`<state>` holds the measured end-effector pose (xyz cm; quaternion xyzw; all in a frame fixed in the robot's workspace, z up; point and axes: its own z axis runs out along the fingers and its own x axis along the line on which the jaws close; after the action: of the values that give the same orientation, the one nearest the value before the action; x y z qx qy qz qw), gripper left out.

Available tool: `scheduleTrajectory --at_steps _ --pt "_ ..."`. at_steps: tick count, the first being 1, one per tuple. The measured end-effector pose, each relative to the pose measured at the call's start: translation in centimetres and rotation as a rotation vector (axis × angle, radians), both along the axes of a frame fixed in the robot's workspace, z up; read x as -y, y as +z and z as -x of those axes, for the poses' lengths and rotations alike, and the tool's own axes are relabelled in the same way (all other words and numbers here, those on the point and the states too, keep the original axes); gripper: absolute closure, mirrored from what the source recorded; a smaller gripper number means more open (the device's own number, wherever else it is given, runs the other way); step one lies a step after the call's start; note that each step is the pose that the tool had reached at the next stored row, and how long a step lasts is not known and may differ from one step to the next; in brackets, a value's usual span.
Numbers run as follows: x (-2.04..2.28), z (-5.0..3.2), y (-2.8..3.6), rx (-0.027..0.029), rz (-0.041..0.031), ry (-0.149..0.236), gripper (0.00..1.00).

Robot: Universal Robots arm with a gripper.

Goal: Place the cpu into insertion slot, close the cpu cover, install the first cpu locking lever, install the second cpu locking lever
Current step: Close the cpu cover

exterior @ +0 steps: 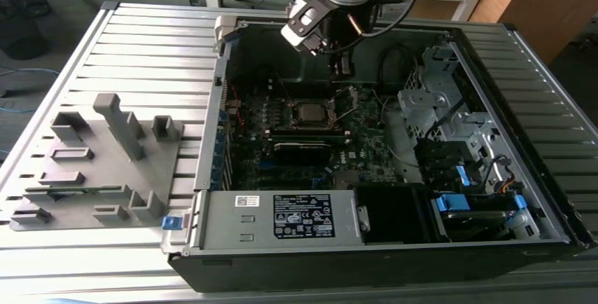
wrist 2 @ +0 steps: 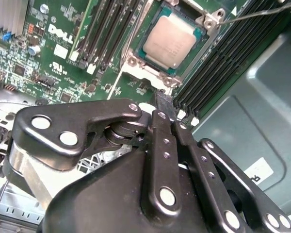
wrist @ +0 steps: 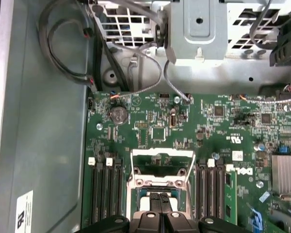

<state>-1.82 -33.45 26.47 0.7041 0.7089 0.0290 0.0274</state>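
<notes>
The cpu (wrist 2: 170, 42), a square chip with a silver-grey top, lies flat in the insertion slot (wrist 2: 137, 59) on the green motherboard. In the exterior view the cpu (exterior: 309, 113) sits mid-board inside the open computer case. The cpu cover (wrist: 161, 165), a silver frame with a square window, is swung up off the socket. A thin wire locking lever (wrist 2: 254, 13) stands raised beside the socket. My gripper (exterior: 342, 68) hovers above the board just behind the socket. Its black fingers (wrist: 155, 216) are pressed together, shut on nothing, and they hide part of the chip in the first wrist view.
Long black memory slots (wrist: 105, 194) flank the socket on both sides. A metal drive cage (exterior: 439, 101) and cables line the case on the exterior view's right. A labelled power supply box (exterior: 280, 216) sits at the front. A grey parts fixture (exterior: 94, 164) stands at the exterior view's left.
</notes>
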Motion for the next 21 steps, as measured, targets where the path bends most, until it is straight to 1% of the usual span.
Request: scheduleTrajectory --at_steps 15,21 --pt "-0.13 -2.93 -0.04 0.0 0.0 -0.003 0.89" --pt "-0.27 -4.16 -0.06 0.0 0.0 -0.008 0.89"
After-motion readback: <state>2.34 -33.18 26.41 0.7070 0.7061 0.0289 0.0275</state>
